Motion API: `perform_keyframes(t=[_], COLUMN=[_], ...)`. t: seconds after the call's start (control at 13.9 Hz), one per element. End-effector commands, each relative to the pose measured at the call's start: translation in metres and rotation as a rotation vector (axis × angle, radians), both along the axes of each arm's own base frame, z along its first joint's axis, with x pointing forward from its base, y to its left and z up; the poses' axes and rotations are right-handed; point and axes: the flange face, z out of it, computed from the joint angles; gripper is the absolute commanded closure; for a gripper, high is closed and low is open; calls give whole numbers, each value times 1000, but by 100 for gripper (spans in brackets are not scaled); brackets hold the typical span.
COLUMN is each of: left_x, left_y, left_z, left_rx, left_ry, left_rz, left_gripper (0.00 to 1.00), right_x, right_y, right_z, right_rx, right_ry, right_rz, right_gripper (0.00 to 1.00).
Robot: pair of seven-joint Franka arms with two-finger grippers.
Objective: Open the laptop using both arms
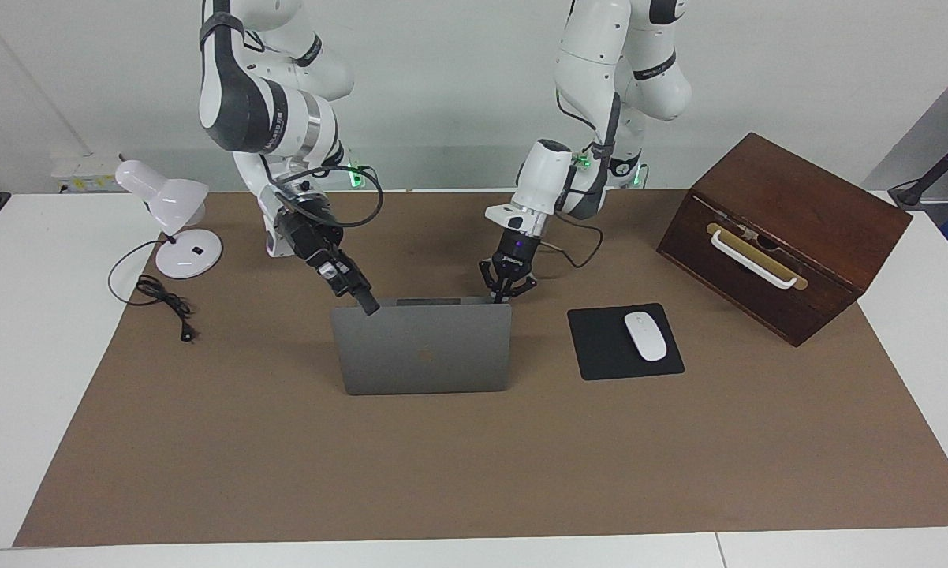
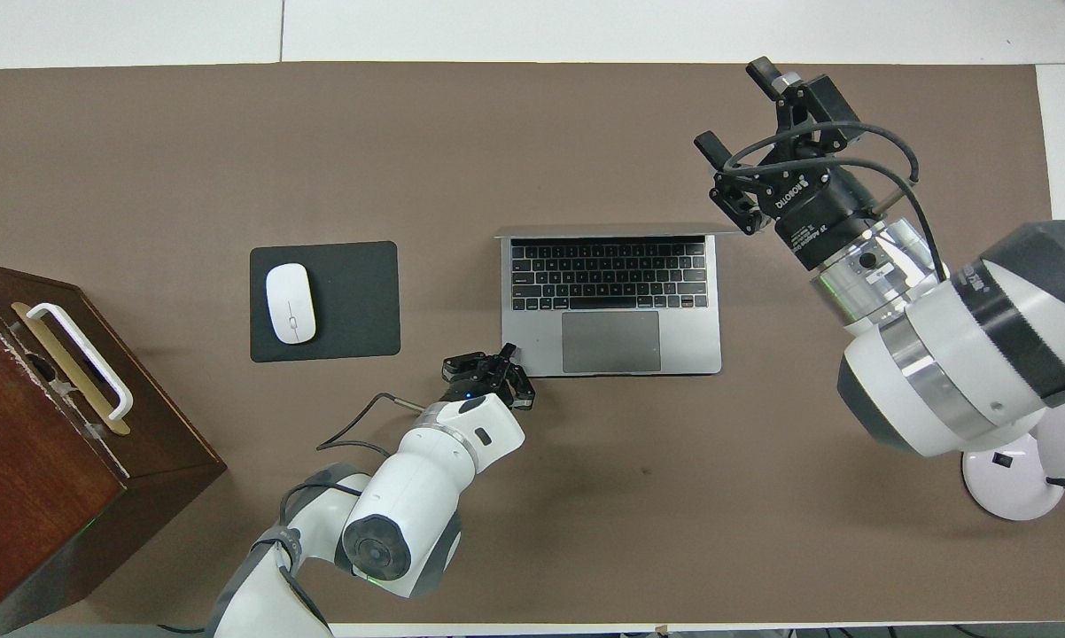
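Note:
The silver-grey laptop (image 1: pixel 423 355) (image 2: pixel 612 301) stands open in the middle of the brown mat, its lid about upright and its keyboard showing from above. My left gripper (image 1: pixel 505 296) (image 2: pixel 508 354) is shut, its tips pressed on the corner of the laptop's base nearest the robots, at the left arm's end. My right gripper (image 1: pixel 357 292) (image 2: pixel 734 111) is open with its fingers wide apart. One fingertip (image 1: pixel 369 305) hovers above the lid's top corner at the right arm's end.
A black mouse pad (image 1: pixel 600 347) with a white mouse (image 1: pixel 645 336) lies beside the laptop toward the left arm's end. A brown wooden box (image 1: pixel 789 221) with a white handle stands past it. A white desk lamp (image 1: pixel 176 213) and its cable sit at the right arm's end.

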Motion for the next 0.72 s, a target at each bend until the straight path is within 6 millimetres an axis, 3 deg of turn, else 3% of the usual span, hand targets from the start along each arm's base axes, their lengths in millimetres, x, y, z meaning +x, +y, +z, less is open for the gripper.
perform_keyframes(t=[0.0,0.29,0.5,0.65], left_x=[8,8,10,11], left_y=[10,10,10,9], left_z=[-26,-26,-24,-23], left_rx=[50,49,47,43], left_ry=[15,16,12,11], left_rz=[22,22,25,29], left_gripper=[100,100,100,100], right_x=[22,60,90,109], right_y=[-2,-25,-70,-90], right_z=[22,57,74,97], right_rx=[17,-31,-217,-331], right_ry=[-61,-158,-243,-310], right_rz=[-28,-49,-36,-25], right_gripper=[1,1,1,1])
